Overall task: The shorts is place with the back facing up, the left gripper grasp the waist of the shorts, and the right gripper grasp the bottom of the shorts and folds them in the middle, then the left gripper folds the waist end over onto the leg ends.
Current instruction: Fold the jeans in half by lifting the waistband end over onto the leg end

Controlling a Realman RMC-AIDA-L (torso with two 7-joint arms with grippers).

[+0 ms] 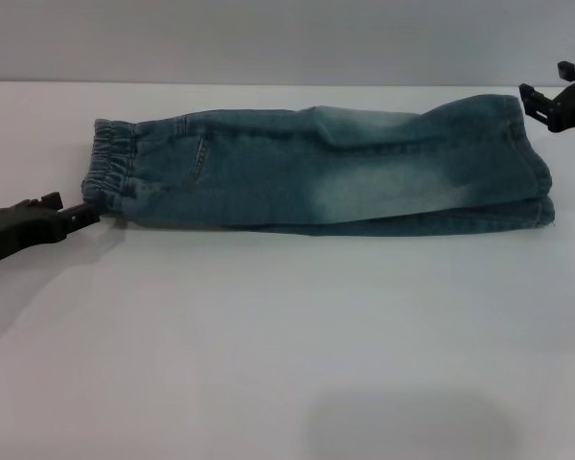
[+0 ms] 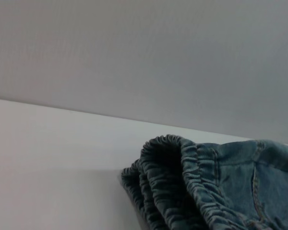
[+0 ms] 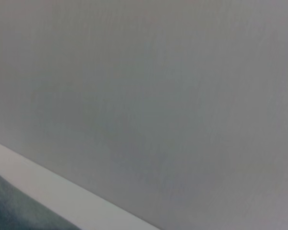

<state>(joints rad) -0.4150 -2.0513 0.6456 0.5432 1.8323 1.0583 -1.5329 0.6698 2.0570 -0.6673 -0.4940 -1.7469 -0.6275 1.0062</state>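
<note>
On table point(image 1: 268, 335), folded shorts point(image 1: 335, 172), left gripper point(image 1: 81, 213) at waist point(image 1: 113, 163)

Faded blue denim shorts point(image 1: 326, 172), paler patch mid-leg; black left hand point(image 1: 77, 213); white table point(image 1: 268, 345).

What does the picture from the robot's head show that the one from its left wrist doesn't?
Only the head view shows the whole shorts, already folded lengthwise on the white table, the left claw at the waist, and the right claw raised beyond the leg ends. Only the left wrist view shows the waistband's stacked elastic layers edge-on. Both show the denim, the table and the grey wall.
</note>
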